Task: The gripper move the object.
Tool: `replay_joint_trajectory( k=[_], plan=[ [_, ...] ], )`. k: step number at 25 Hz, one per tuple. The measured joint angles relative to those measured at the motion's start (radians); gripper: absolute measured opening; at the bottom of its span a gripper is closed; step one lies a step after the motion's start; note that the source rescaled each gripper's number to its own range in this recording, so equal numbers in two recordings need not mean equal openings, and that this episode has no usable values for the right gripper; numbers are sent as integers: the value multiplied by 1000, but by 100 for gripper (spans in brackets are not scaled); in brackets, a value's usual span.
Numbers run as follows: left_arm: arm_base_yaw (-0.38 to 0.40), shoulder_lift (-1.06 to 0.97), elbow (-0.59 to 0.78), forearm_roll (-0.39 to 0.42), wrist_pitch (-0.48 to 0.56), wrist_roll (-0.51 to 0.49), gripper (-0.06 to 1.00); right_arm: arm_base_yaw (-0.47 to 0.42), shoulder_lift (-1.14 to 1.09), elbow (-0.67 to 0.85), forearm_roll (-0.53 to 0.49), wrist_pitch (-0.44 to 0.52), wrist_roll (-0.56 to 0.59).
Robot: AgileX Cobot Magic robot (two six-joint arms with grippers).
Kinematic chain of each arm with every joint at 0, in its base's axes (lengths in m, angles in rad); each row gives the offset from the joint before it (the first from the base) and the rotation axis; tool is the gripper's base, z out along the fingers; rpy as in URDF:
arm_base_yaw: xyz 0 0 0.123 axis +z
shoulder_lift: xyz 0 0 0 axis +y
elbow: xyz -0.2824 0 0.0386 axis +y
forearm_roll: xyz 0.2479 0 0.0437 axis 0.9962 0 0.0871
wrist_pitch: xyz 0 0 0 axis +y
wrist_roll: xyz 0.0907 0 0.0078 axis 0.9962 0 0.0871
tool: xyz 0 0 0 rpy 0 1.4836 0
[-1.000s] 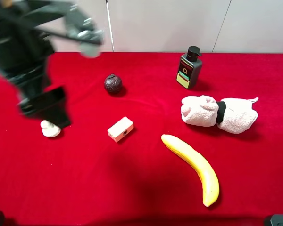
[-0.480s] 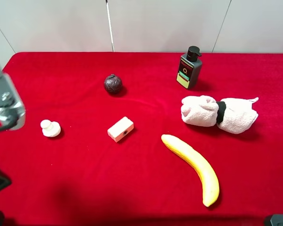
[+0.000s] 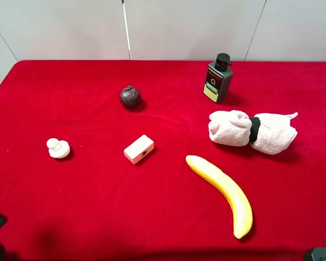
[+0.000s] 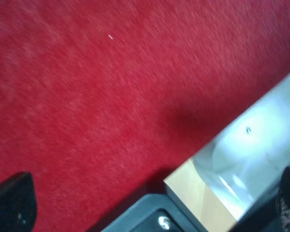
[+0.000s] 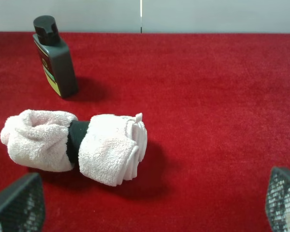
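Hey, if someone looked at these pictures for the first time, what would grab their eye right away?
Probably the bright red cloth-covered table itself, then the long yellow banana lying toward the front right. Just behind it lies the pale pink rolled towel cinched by a black band, with the dark grey pump bottle standing upright behind that.

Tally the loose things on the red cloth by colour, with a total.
Pink rolled towel with black band: 1
Yellow banana: 1
White knob-shaped figure, white box: 2
Dark pump bottle, dark round ball: 2
Total: 6
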Motion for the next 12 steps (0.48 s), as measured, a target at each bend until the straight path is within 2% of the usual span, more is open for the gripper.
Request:
replay_joint_trajectory(
  k=[5,9,12],
  plan=[
    [0,-71,5,42,-3,-41,100,0,0,0,0,0,0],
    [3,-147,5,42,-3,-44,100,0,0,0,0,1,0],
    [53,-209,5,42,-2,-47,100,0,0,0,0,1,0]
  ],
)
